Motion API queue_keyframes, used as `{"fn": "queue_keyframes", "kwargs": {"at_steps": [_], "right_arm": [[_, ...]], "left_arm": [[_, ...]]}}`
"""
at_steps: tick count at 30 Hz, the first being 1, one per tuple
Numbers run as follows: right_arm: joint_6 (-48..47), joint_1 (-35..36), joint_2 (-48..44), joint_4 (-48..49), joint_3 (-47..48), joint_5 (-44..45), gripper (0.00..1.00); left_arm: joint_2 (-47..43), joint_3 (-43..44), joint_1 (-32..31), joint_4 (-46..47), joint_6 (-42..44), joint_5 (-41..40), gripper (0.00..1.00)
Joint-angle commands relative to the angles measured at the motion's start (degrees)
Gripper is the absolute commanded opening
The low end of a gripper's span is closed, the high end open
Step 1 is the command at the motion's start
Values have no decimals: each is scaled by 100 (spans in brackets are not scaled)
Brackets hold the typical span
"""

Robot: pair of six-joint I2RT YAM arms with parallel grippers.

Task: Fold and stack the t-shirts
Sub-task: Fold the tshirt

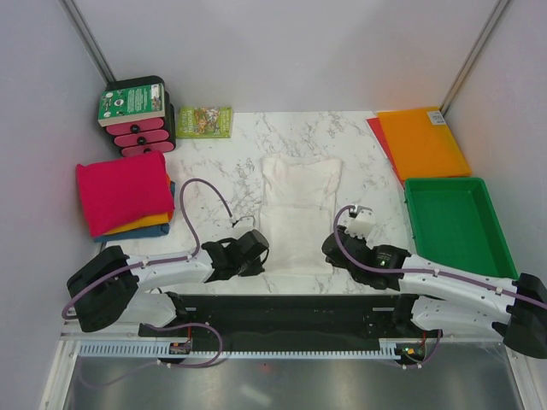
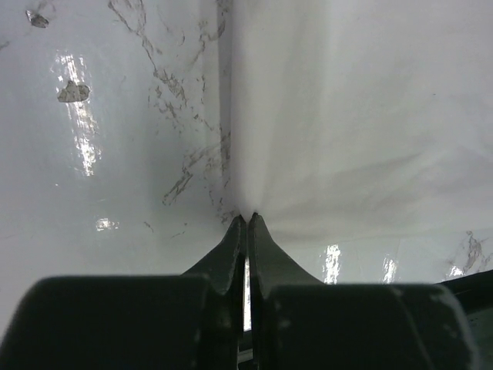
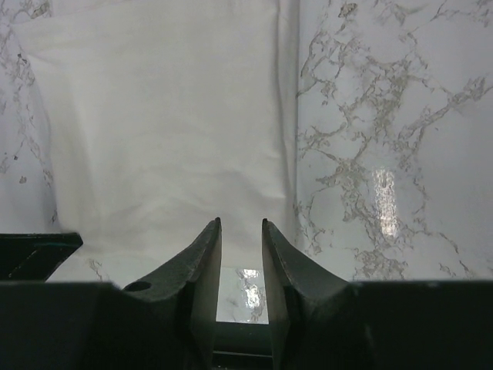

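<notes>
A plain white t-shirt (image 1: pixel 297 212) lies flat in a long narrow strip on the marble table. My left gripper (image 1: pixel 259 250) is at its near left corner. In the left wrist view the gripper (image 2: pixel 248 216) is shut on the white cloth's (image 2: pixel 347 116) edge, and creases fan out from the tips. My right gripper (image 1: pixel 330 248) is at the near right corner. In the right wrist view it (image 3: pixel 240 223) is open a little, tips over the shirt's (image 3: pixel 162 116) near hem, holding nothing. A folded pile of magenta, orange and blue shirts (image 1: pixel 124 192) sits at the left.
A green tray (image 1: pixel 494 224) stands at the right, with a flat orange sheet (image 1: pixel 421 141) behind it. A stack of pink and black boxes (image 1: pixel 135 115) and a green booklet (image 1: pixel 203 121) stand at the back left. Walls close in on both sides.
</notes>
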Motion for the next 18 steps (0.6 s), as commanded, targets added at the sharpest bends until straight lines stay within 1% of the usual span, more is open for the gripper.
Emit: {"fn": "queue_keyframes", "kwargs": {"at_steps": [1, 5, 8, 12, 18], "right_arm": [[244, 119, -83, -96, -113, -56, 36], [427, 294, 137, 124, -402, -399, 39], [744, 479, 260, 291, -657, -444, 40], [973, 532, 409, 458, -790, -277, 40], [1070, 541, 769, 494, -668, 30, 44]], "left_arm": [[72, -364, -132, -596, -295, 149, 2], [150, -277, -159, -587, -234, 96, 2], [238, -189, -194, -579, -233, 87, 2], [335, -136, -229, -561, -207, 105, 2], [230, -119, -229, -570, -146, 105, 2]]}}
